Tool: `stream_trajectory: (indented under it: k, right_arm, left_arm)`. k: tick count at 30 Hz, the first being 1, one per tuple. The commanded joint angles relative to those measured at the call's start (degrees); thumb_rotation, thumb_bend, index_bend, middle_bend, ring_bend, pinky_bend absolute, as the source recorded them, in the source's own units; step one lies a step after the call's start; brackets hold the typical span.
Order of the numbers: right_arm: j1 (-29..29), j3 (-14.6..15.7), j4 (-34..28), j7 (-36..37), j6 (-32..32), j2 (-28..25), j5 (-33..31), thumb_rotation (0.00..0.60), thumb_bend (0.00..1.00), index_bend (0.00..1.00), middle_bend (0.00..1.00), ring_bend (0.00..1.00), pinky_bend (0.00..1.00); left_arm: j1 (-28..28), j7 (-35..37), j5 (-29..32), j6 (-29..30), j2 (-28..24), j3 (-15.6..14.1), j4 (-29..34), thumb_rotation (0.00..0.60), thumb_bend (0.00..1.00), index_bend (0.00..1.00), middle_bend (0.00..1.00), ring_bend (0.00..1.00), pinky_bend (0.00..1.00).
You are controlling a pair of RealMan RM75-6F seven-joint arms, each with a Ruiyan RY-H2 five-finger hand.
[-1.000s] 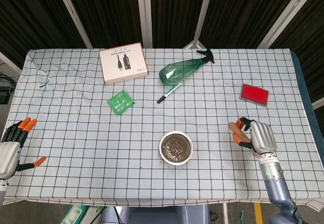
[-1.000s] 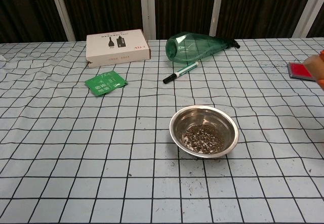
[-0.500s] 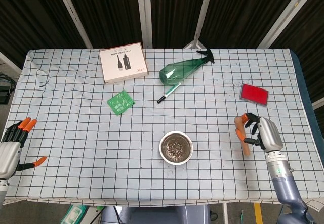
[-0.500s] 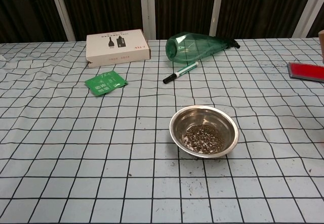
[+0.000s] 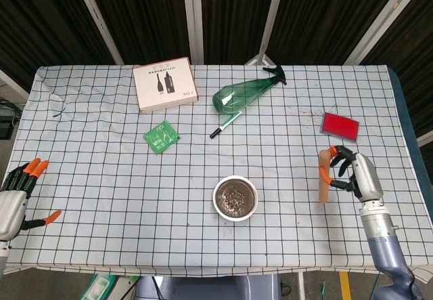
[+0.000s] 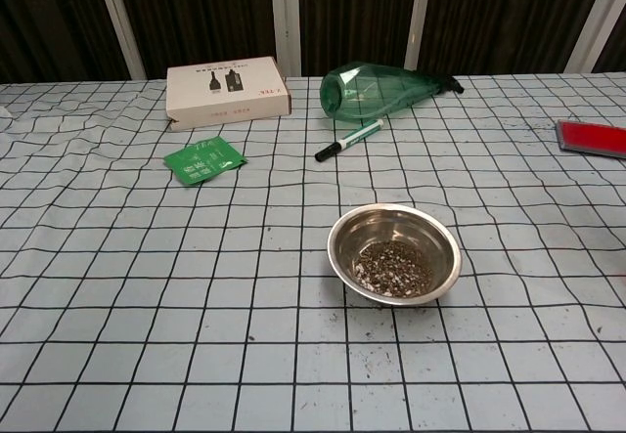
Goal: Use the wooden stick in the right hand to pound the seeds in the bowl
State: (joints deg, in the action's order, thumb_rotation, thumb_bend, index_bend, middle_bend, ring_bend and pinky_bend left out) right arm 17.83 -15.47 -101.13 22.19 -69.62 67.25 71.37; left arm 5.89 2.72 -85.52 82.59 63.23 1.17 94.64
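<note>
A steel bowl (image 5: 235, 198) holding dark crushed seeds (image 6: 391, 263) stands near the table's front middle; the chest view shows the bowl (image 6: 394, 253) close up. My right hand (image 5: 356, 176) hovers well to the right of the bowl and grips a wooden stick (image 5: 324, 180), which hangs roughly upright on the hand's bowl side. The stick is clear of the bowl. My left hand (image 5: 16, 197) hovers over the table's front left edge with its fingers spread and nothing in it. Neither hand appears in the chest view.
A white box (image 5: 165, 84) lies at the back left, and a green spray bottle (image 5: 243, 93) lies on its side at the back middle. A pen (image 5: 225, 124) and a green packet (image 5: 161, 137) sit between these and the bowl. A red pad (image 5: 339, 126) is behind my right hand.
My right hand has risen and turned, so the stick now hangs lengthwise beside it. The hand has left the chest view's right edge. The left hand has not moved.
</note>
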Motion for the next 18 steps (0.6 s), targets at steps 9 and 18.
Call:
stream_trajectory:
  k: [9,18]
  right_arm:
    - [-0.94,-1.55,-0.35,8.09,-2.71,0.71,2.23,0.6,0.8,0.77,0.6,0.52,0.65]
    - [-2.29,-2.75,2.44,12.34,-12.82,7.86,7.62,0.6,0.8,0.77,0.61,0.52,0.65]
  left_arm:
    - [-0.14,-1.18,0.48,0.17,0.32,0.18,0.62,0.6,0.09,0.0,0.0,0.0,0.0]
    - [-0.18,-1.39,0.28,0.39,0.57,0.21,0.58,0.6,0.09,0.0,0.0,0.0,0.0]
